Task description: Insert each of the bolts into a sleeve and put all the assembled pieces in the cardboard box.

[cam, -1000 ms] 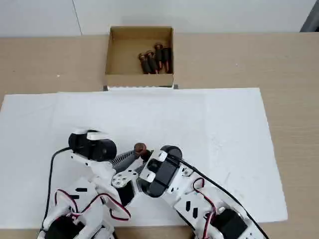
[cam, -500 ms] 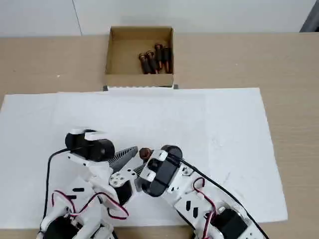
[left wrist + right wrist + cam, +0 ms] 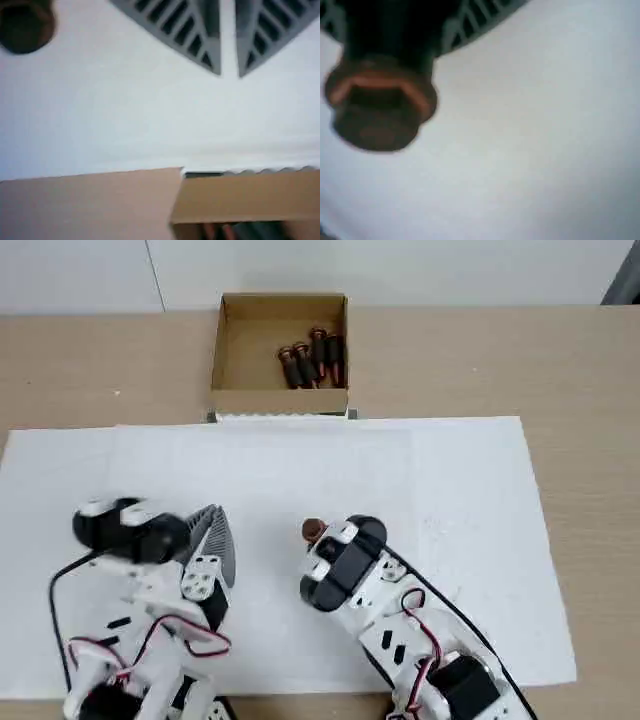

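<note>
The left gripper (image 3: 212,510) has pulled away from the bolt (image 3: 312,531). A second ago its fingers were right at the bolt, between the two arms. Half a second ago they were just beside it. Now the gripper sits well apart, off to the left, with a narrow gap between its fingers and nothing in it. The right gripper (image 3: 321,537) (clamped on the bolt throughout) has shifted a little to the right and turned, carrying the bolt with it.
</note>
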Robot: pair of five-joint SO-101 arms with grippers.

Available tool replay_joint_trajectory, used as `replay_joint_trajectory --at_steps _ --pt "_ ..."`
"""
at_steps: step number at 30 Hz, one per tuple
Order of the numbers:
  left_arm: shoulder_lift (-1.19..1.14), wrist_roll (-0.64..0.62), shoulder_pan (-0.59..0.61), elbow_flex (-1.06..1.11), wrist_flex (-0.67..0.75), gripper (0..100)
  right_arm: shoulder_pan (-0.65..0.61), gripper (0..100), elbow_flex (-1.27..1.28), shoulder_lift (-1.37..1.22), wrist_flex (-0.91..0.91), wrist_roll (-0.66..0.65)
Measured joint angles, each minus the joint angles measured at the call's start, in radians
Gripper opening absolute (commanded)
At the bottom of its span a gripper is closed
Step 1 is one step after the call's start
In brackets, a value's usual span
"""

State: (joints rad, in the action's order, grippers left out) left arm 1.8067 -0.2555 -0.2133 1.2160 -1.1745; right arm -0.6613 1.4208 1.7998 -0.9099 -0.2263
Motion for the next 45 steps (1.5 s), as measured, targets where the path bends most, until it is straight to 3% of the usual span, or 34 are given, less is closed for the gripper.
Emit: replay_joint_trajectory --at_steps 10,19,38,45 --pt "0.0 0.209 0.242 0.287 0.0 1 0.183 0.3 0.0 0.0 0.0 0.127" --pt "0.0 0.273 0.313 0.377 0.0 1 0.207 0.3 -0.103 -0.141 -0.003 0.15" --pt "0.0 0.27 0.313 0.381 0.0 1 0.212 0.3 -0.936 -1.323 0.305 0.155" --pt "0.0 0.27 0.313 0.381 0.0 1 0.207 0.3 -1.272 -1.745 0.381 0.071"
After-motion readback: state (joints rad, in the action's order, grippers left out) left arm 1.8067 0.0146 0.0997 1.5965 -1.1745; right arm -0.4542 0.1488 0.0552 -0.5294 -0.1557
